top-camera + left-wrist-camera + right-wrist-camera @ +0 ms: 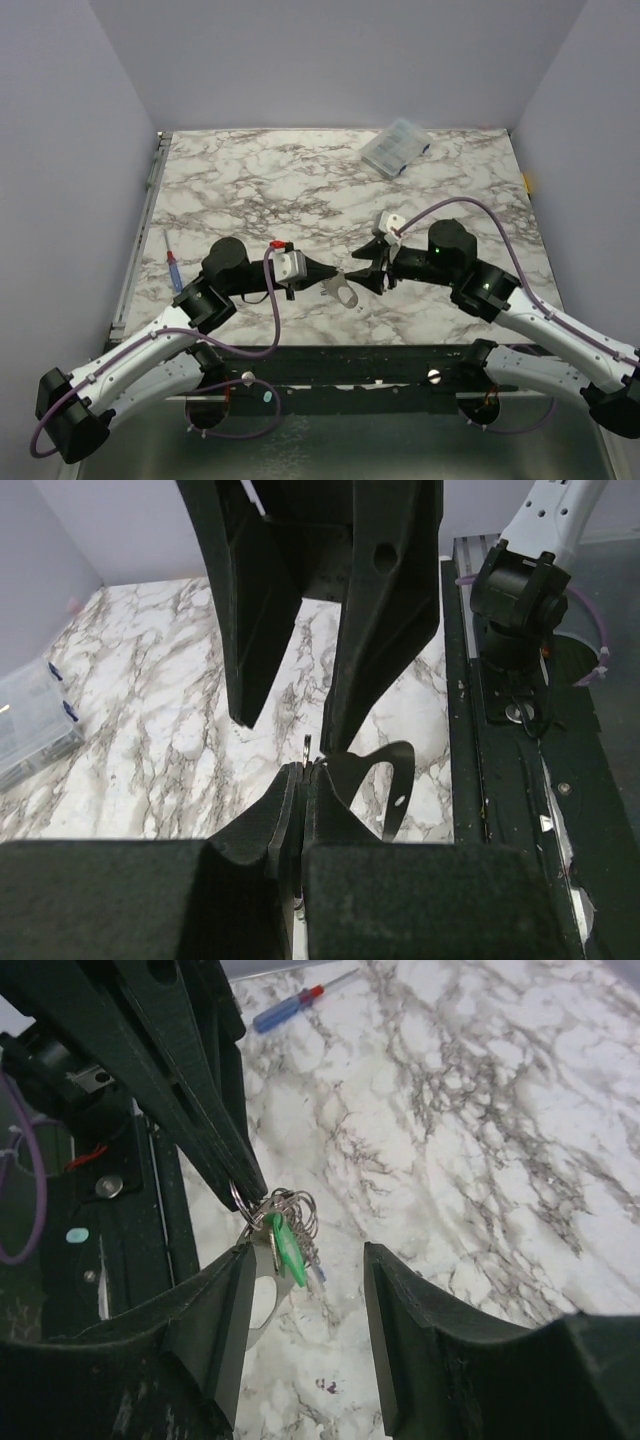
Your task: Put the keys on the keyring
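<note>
Top external: thin curved silvery keyring (338,285)

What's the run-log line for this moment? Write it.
left gripper: shut on keyring | right gripper: open, close to keys | keys: bunched, hanging at left gripper's tips

Looks like a pretty bare little booth, honestly. Boxed in by three plain pale lilac-grey walls: back wall (340,60) at the far end, left wall (60,200) and right wall (590,150) at the sides. Down the middle, a table (250,180) with a white marble-look top, grey-brown veining all over it. Along its left edge, a silvery metal rail (135,250); across its near edge, a black strip (340,360) with a couple of screws showing. Nearer than that, a dull grey metal surface (350,440). Soft, even light everywhere, only faint shadows on the marble.
</note>
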Motion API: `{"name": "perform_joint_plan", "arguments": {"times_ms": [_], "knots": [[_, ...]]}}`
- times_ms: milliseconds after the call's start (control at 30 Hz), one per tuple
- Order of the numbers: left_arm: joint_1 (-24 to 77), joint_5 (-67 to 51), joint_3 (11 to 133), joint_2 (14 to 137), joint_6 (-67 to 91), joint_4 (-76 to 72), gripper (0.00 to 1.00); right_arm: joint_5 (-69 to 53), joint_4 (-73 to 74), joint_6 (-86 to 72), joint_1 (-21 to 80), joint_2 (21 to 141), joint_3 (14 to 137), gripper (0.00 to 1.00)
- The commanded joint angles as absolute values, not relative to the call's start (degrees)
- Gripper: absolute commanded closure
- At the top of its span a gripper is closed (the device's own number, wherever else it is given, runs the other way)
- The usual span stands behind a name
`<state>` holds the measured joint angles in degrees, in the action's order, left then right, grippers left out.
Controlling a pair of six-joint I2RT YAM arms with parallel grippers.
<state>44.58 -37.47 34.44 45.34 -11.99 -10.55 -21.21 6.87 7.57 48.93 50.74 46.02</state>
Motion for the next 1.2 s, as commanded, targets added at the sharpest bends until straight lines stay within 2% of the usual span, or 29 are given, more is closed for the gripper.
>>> {"name": "perform_joint_plan", "arguments": {"times_ms": [0,600,1167], "knots": [[44.0,-39.5,35.0,44.6,-13.3,-10.1,1.0,-28.7,12.4,7.9,49.1,54.7,49.7,0.44],[43.9,-37.3,34.4,42.5,-13.1,-10.9,1.0,-24.7,6.1,6.5,49.0,54.0,45.6,0.41],[43.5,-35.2,33.3,41.2,-11.5,-13.4,1.0,-25.9,-5.4,3.4,49.0,55.4,40.7,0.48]]}}
